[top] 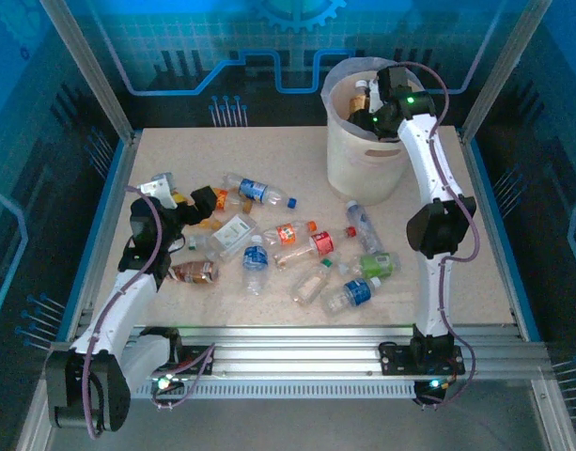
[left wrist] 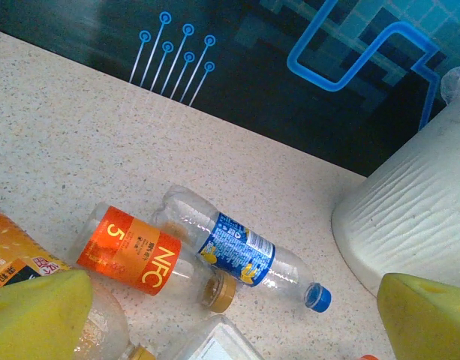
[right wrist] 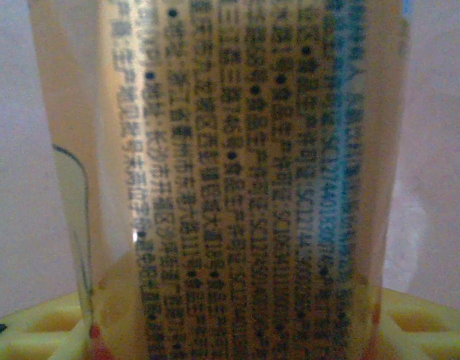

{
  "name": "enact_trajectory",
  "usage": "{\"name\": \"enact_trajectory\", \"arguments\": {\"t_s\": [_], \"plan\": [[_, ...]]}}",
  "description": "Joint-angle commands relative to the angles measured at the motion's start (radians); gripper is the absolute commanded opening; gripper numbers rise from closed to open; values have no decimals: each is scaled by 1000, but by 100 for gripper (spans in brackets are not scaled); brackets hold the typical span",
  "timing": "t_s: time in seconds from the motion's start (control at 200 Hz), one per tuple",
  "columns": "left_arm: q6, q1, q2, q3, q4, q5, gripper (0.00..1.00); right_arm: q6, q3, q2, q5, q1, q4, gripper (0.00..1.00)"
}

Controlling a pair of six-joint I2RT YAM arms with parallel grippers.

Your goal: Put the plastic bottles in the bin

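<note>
Speckled tabletop (top: 175,150): right tool (top: 368,109) clamps amber bottle (right wrist: 245,187) at bin (top: 363,167) mouth (left tool (left wrist: 230,319) gaping, empty).

White translucent bin (top: 363,160) stands upright at the table's 1 o'clock. An amber bottle (top: 362,98) is upright at its mouth. The other plastic bottles (top: 256,263) lie scattered from 9 to 4 o'clock; the blue-labelled bottle (left wrist: 241,251) and the orange NFC bottle (left wrist: 136,256) lie side by side.
</note>
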Motion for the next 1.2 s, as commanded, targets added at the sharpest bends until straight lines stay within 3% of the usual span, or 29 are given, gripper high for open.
{"name": "enact_trajectory", "arguments": {"t_s": [0.0,0.635,1.196], "plan": [[19,-8,-21,22,-17,-23,99,-25,-2,-43,58,-12,-38,39],[26,-7,-33,9,-20,-29,99,-95,92,131,156,-30,-56,42],[26,-7,-31,15,-20,-29,99,-153,109,241,68,-2,-112,45]]}}
